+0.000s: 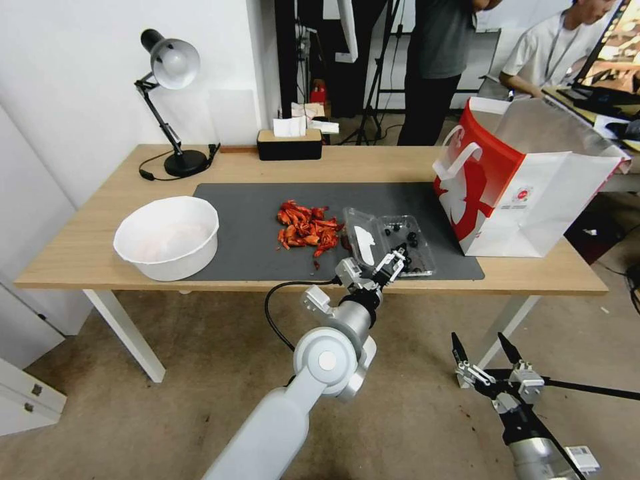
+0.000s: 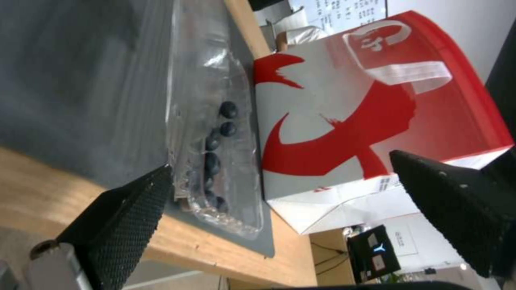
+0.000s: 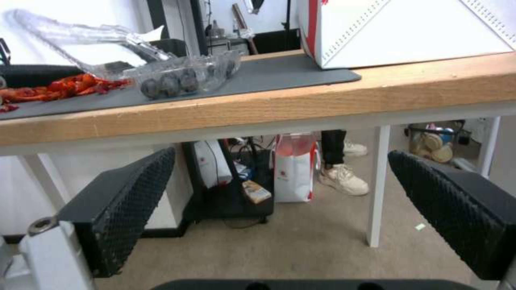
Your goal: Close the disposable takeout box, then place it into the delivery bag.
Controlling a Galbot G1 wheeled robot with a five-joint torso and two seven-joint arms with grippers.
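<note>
Left gripper (image 1: 393, 261): jaws spread at the takeout box (image 1: 390, 241); you needed to fold its lid fully.
Right gripper (image 1: 488, 351): parked low, spread.

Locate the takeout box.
In the head view, the open takeout box lies on the grey mat's right part, between the red scraps and the delivery bag.

Box (image 1: 390, 241): thin clear plastic, glossy and creased. Bag (image 1: 517, 180): smooth matt paper, red and white, with a silvery lining. Bench (image 1: 100, 220): light wood, visible grain, matt finish. Mat (image 1: 253, 227): dark grey, matt, smooth. Bowl (image 1: 168, 237): white, smooth. Left tool (image 2: 279, 209): fingers (image 2: 126, 217) faced with black, rough, knurled pads.
</note>
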